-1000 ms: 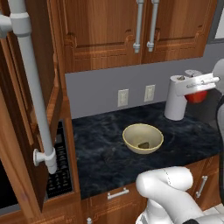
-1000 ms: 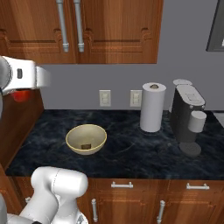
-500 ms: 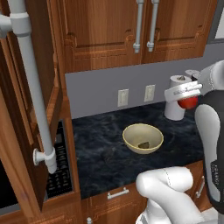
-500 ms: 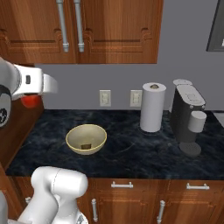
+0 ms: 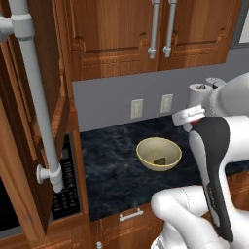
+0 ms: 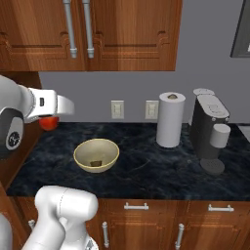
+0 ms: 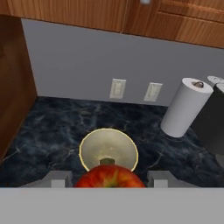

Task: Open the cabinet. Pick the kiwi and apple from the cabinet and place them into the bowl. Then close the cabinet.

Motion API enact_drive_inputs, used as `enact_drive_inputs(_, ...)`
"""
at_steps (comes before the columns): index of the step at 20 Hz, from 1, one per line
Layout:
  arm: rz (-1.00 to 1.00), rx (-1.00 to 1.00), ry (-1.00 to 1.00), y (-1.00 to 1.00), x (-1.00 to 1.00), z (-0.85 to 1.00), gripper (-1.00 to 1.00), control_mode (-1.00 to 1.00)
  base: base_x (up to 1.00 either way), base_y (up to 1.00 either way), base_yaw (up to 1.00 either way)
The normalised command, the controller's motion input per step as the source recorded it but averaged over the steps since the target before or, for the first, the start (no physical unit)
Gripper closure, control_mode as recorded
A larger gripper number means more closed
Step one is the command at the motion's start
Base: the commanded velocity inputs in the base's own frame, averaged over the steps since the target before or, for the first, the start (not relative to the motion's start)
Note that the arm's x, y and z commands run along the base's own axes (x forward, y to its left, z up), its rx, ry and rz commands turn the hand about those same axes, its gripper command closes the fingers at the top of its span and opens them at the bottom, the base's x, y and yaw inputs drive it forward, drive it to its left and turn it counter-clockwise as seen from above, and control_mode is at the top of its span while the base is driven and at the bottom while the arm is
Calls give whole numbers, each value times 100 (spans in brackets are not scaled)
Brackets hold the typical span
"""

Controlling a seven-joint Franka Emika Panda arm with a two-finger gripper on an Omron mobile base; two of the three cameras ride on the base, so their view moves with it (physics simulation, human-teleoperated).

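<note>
One small glossy red apple (image 7: pixel 109 176) sits pinched in the claw (image 7: pixel 109 180), carried high above the dark marbled counter (image 6: pixel 146 168) so it can be dropped from above. Ahead and below waits the round cream bowl (image 7: pixel 108 148), wide-rimmed to catch fruit, with a small dull brown-green kiwi (image 6: pixel 96 162) lying inside. Overhead, the reddish-brown wooden cabinet (image 5: pixel 34 121) stands open, its door swung wide for access.

Glossy white rounded arm (image 5: pixel 214 160), dark joint sections
</note>
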Motion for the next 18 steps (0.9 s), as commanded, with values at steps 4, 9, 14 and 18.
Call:
enact_drive_inputs(4, -6, -8, 2, -7, 30, -41, 100, -100, 0, 0, 0)
enact_drive_inputs(9, -5, -3, 5, -6, 30, -34, 100, -100, 0, 0, 0)
enact_drive_inputs(14, -5, 0, 8, -10, 29, -30, 100, -100, 0, 0, 0)
enact_drive_inputs(18, -4, 0, 10, -11, 27, -26, 100, -100, 0, 0, 0)
